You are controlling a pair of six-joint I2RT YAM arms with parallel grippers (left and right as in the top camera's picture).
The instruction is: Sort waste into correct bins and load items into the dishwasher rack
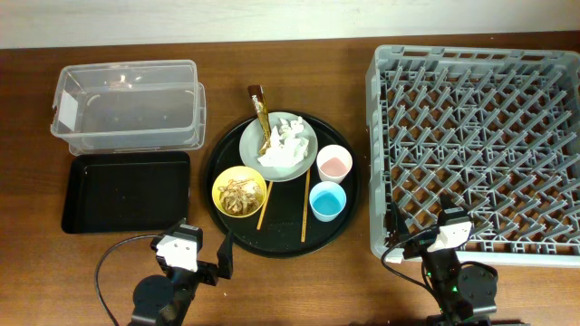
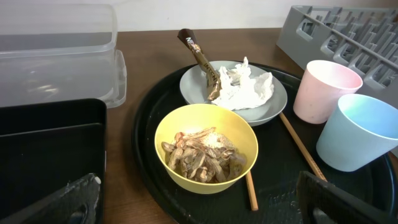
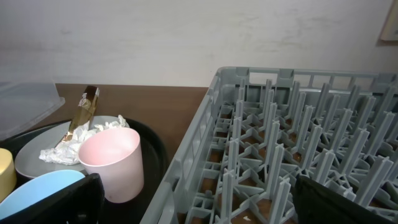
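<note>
On the large round black tray stand a pale grey plate with white tissue and a brown-and-gold wrapper, a yellow bowl of brownish food scraps, a pink cup, a blue cup and two chopsticks. The clear tub and the black rectangular tray lie at the left. The grey rack is at the right. My left gripper is open and empty at the round tray's near-left edge, facing the bowl. My right gripper is open and empty at the rack's near-left corner.
The left wrist view shows the plate, pink cup and blue cup beyond the bowl. The right wrist view shows the pink cup left of the rack wall. Cables trail by both arm bases at the table's front edge.
</note>
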